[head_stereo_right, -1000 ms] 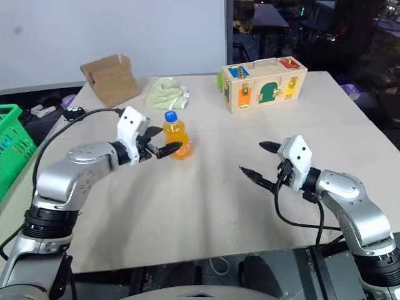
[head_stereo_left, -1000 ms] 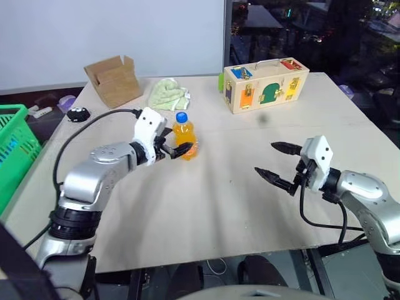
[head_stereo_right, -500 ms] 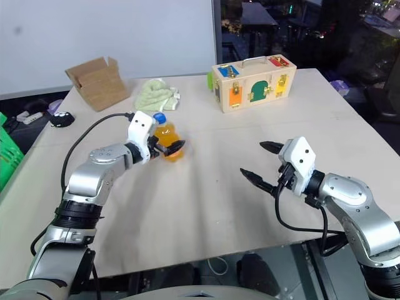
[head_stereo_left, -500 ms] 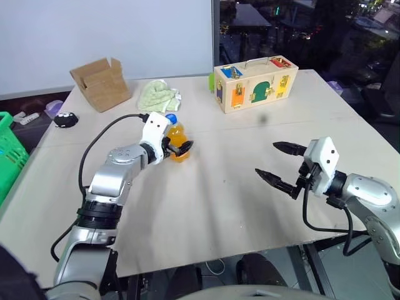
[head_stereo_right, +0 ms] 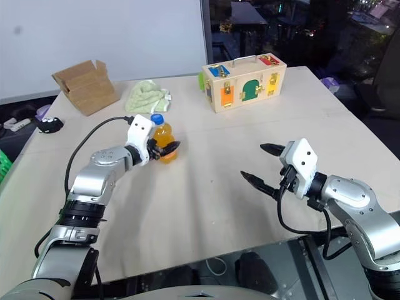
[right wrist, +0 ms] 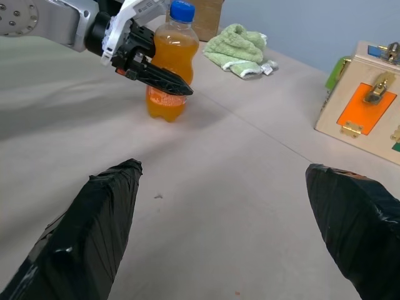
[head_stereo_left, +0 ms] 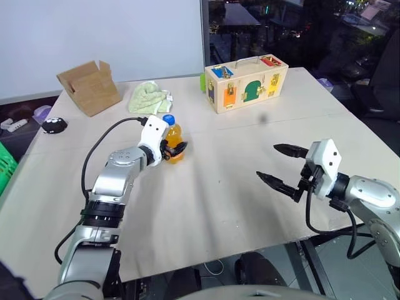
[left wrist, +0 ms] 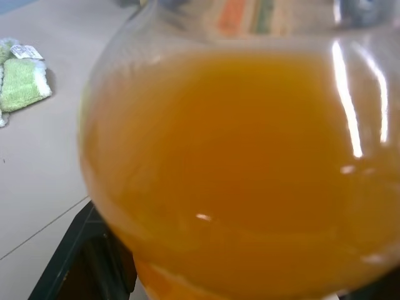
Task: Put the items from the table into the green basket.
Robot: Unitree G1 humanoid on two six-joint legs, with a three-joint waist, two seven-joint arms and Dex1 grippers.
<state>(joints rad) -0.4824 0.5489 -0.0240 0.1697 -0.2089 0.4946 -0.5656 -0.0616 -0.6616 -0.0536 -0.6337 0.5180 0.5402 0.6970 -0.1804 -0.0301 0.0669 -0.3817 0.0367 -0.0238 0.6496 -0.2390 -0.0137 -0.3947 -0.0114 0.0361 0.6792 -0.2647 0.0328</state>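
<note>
A small orange-drink bottle (head_stereo_left: 175, 132) with a blue cap stands upright on the pale table (head_stereo_left: 219, 206), left of centre. My left gripper (head_stereo_left: 175, 147) is closing on the bottle's lower body, one black finger on each side. In the left wrist view the orange bottle (left wrist: 237, 162) sits right against the camera. In the right wrist view the bottle (right wrist: 170, 69) has a black finger across its front. My right gripper (head_stereo_left: 267, 162) hovers open and empty over the table's right side. A sliver of the green basket (head_stereo_left: 4, 167) shows off the table's left edge.
A wooden latch box (head_stereo_left: 245, 84) with coloured doors stands at the back centre. A green cloth (head_stereo_left: 149, 97) and an open cardboard box (head_stereo_left: 89, 79) lie at the back left. A small black object (head_stereo_left: 53, 125) rests near the left edge.
My left gripper has moved in around the bottle and its fingers are closing on it. The camera has swung, shifting the whole scene left. The right arm has kept still.
</note>
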